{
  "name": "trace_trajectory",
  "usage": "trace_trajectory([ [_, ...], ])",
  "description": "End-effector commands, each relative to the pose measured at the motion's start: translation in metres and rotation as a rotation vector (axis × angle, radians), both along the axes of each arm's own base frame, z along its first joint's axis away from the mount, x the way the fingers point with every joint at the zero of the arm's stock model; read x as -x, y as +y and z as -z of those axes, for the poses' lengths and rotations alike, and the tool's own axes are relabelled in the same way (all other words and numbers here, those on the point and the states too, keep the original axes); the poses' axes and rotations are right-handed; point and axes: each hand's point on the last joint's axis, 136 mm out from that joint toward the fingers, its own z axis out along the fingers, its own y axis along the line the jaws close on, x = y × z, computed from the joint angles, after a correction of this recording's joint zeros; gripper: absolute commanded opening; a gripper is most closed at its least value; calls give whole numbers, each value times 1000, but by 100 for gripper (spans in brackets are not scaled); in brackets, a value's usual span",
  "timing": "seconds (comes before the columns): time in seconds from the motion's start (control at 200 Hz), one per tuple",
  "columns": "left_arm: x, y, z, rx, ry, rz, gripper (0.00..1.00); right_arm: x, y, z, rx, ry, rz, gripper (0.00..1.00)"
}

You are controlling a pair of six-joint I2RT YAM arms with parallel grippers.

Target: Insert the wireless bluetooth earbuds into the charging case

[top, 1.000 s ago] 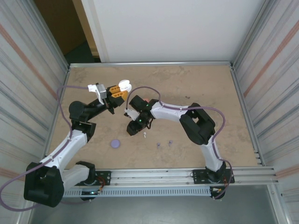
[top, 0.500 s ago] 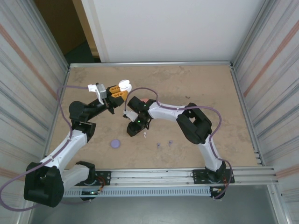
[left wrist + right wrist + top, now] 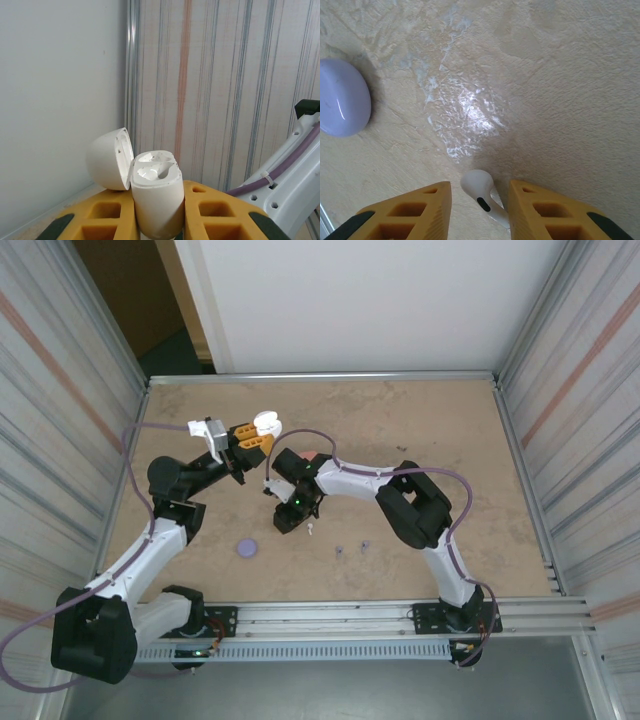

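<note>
Left gripper (image 3: 159,215) is up in the air, clamped on the white charging case (image 3: 155,195), its lid (image 3: 106,160) flipped open to one side; right gripper (image 3: 480,202) is down at the table (image 3: 545,75), jaws apart, a white earbud (image 3: 479,192) lying between them, stem against one finger, a gap at the other; purple case (image 3: 342,105) sits on the table nearby, off to the side
</note>
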Motion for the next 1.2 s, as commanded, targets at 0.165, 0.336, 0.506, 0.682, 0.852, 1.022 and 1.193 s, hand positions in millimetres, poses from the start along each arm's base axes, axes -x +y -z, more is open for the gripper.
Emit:
trace_trajectory([
  [0.165,4,1,-6,8,-37,9,0,6,-4,9,41,21,-24,23],
  [0.336,4,1,-7,9,-38,9,0,4,-4,3,20,9,-18,19],
  [0.506,4,2,-7,10,-40,7,0,-1,-4,-5,-23,-8,10,15],
  [0.682,5,2,-7,11,-40,8,0,-5,-7,-16,-82,-20,42,13],
  [0.852,4,2,-7,12,-40,7,0,-8,-10,-20,-100,-27,61,15],
  [1.022,4,2,-6,12,-36,6,0,-9,-12,-16,-73,-23,65,24],
  [1.193,4,2,-7,12,-37,5,0,-11,-11,-14,-53,-31,60,32],
])
